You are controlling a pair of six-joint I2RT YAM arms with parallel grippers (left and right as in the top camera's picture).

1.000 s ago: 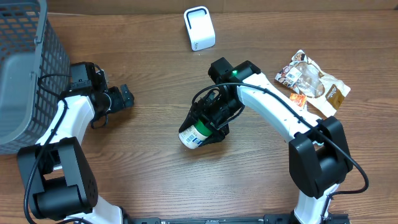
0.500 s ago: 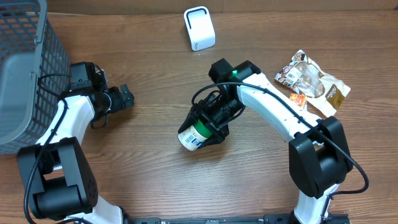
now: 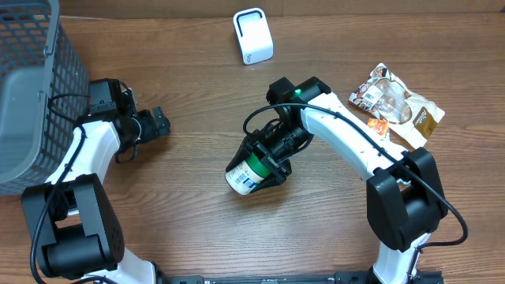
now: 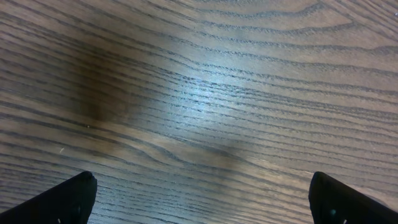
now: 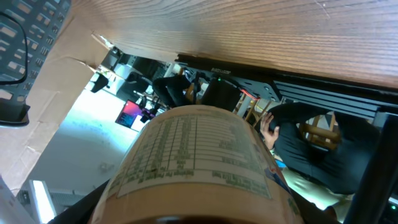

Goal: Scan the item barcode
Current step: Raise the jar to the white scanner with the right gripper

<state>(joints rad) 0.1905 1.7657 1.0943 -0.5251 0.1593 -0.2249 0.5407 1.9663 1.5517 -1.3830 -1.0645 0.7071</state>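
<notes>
Showed a green-and-white can [image 3: 245, 175] well apart from the white scanner [image 3: 252, 35], on the side nearer the robot and almost straight in line with it. Lay slanted, long axis running from the gripped end out toward the robot and to its left, so that the free white end pointed away from the scanner, not at it. Was clamped across its body by the right gripper [image 3: 267, 162], jaws part-way closed and pressed against either side of the can. Carried small printed panels on the label in the right wrist view; could not make out a barcode there or from overhead. Hung clear of the wooden table [image 3: 197, 87].

Judged the coming move to turn on that slant: would call for swinging the can round and carrying it toward the scanner's face, printed side first, with the right arm plainly the nearer one and the one holding the thing.

Found the left gripper [image 3: 156, 125] well to the left of the scanner and nearer the robot, jaws spread wide with nothing between them and only bare wood beneath. Placed a grey basket [image 3: 31, 87] further left of the scanner and a crumpled snack packet [image 3: 398, 106] to its right, both well apart from the can.
</notes>
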